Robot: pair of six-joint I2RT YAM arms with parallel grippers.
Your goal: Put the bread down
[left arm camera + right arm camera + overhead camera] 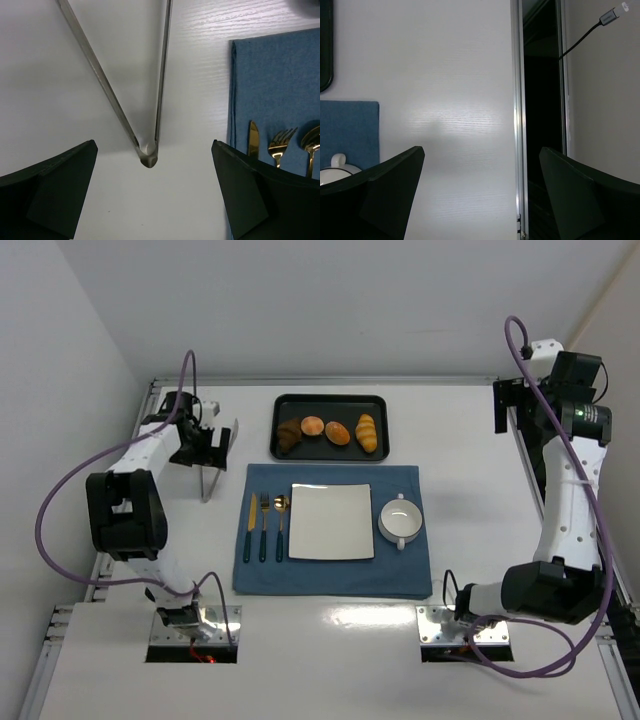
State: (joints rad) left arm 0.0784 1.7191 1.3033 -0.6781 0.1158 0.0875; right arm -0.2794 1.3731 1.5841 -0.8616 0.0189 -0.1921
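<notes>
The bread (pixel 338 433), a glossy orange-brown oval bun, lies in the black tray (pixel 330 401) at the back of the table, between a paler round bun (pixel 313 426) and a yellow ridged roll (pixel 367 432). My left gripper (pixel 208 445) is open and empty over metal tongs (pixel 206 475) left of the blue placemat (pixel 330 575). In the left wrist view the tongs' hinge end (pixel 146 155) lies just ahead of the open gripper (pixel 155 200). My right gripper (pixel 506 406) is open and empty at the far right edge; it is also open in its wrist view (pixel 482 200).
A white square plate (pixel 331 521), a white two-handled bowl (pixel 400 522) and a knife (pixel 251 525), fork (pixel 264 525) and spoon (pixel 281 525) lie on the placemat. A dark pastry (pixel 289 435) is at the tray's left. The table's metal edge rail (pixel 517 100) runs under the right gripper.
</notes>
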